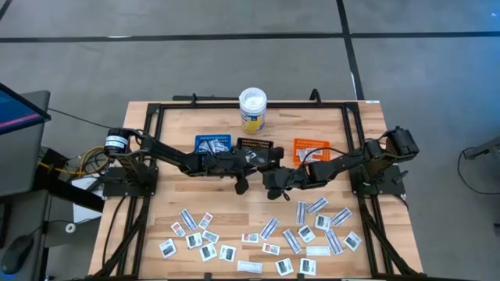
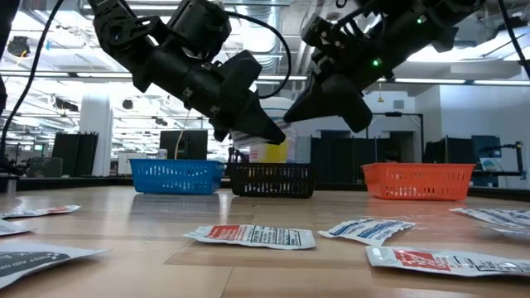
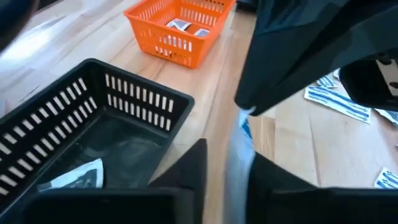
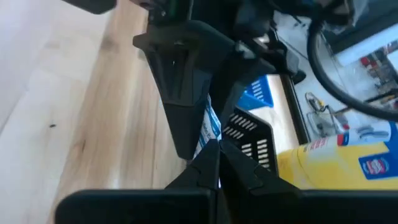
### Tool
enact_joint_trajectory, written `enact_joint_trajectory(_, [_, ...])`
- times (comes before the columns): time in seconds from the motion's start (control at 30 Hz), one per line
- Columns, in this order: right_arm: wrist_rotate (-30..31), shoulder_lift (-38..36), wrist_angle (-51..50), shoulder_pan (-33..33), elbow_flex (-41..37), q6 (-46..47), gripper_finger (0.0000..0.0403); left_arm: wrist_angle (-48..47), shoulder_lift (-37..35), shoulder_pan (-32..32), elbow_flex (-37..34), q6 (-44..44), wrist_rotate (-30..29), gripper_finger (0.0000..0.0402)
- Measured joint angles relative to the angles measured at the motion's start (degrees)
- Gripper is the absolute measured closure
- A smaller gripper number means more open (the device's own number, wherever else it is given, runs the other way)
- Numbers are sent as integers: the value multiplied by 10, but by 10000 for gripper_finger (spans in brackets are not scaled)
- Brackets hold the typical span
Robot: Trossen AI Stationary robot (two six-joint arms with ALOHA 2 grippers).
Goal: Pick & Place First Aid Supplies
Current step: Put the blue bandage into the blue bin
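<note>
High view: both arms reach to the middle of the table point(image 1: 164, 140), their tips meeting just in front of the black tray point(image 1: 258, 145). The left end effector point(image 1: 251, 168) and right end effector point(image 1: 275, 181) sit almost tip to tip, above the table.

In the left wrist view, a narrow white-and-blue packet point(image 3: 238, 158) stands on edge between the left fingers point(image 3: 193, 168), its long axis running away from the camera up to the other arm's dark tip. The left fingers lie close on both faces of the strip; whether they actually pinch it I cannot tell. In the right wrist view, the same packet point(image 4: 209, 134) runs from the closed right fingers point(image 4: 205, 168), which grip one end of it, up to the left arm's tip. So the strip bridges the 2 end effectors, held in the air beside the black tray's near wall.

Blue tray point(image 1: 212, 144) and orange tray point(image 1: 310, 148) flank the black one; a yellow tub point(image 1: 252, 110) stands behind. Other packets point(image 1: 269, 242) lie flat, scattered across the table's front.
</note>
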Motion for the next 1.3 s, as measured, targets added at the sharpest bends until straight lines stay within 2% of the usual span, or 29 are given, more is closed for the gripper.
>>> enact_joint_trajectory(0.1, [0, 0, -9, -7, 0, 1, 392, 2, 0, 0, 0, 0, -1, 389])
enact_joint_trajectory(0.33, [0, 0, -36, -18, 0, 6, 340, -5, 0, 0, 0, 2, -1, 395])
enact_joint_trajectory(0.4, [0, 0, -45, -19, 0, 24, 326, -11, 0, 0, 0, 2, -18, 396])
enact_joint_trajectory(0.47, [-2, 0, -55, -21, 0, 43, 312, -12, -1, -1, 0, 2, -66, 396])
enact_joint_trajectory(0.63, [-4, 0, -71, -23, 0, 62, 285, -17, -7, -1, 0, 2, -239, 395])
enact_joint_trajectory(0.77, [-4, 0, -81, -20, 0, 76, 271, -20, -44, -15, 0, 47, -300, 396])
enact_joint_trajectory(0.9, [-6, 0, -82, -16, 0, 92, 266, -96, -103, -44, 0, 69, -368, 392])
enact_joint_trajectory(0.97, [-7, 0, -82, -16, 0, 93, 266, -167, -133, -56, 0, 39, -398, 390])
enact_joint_trajectory(1.07, [-6, 0, -78, -14, 0, 93, 269, -276, -163, -64, 0, -44, -412, 387])
enact_joint_trajectory(1.2, [-12, 0, -56, -12, 0, 93, 272, -363, -166, -54, 0, -118, -431, 378])
enact_joint_trajectory(1.3, [-44, 0, -34, -12, 0, 93, 274, -377, -147, -29, 0, -129, -438, 363])
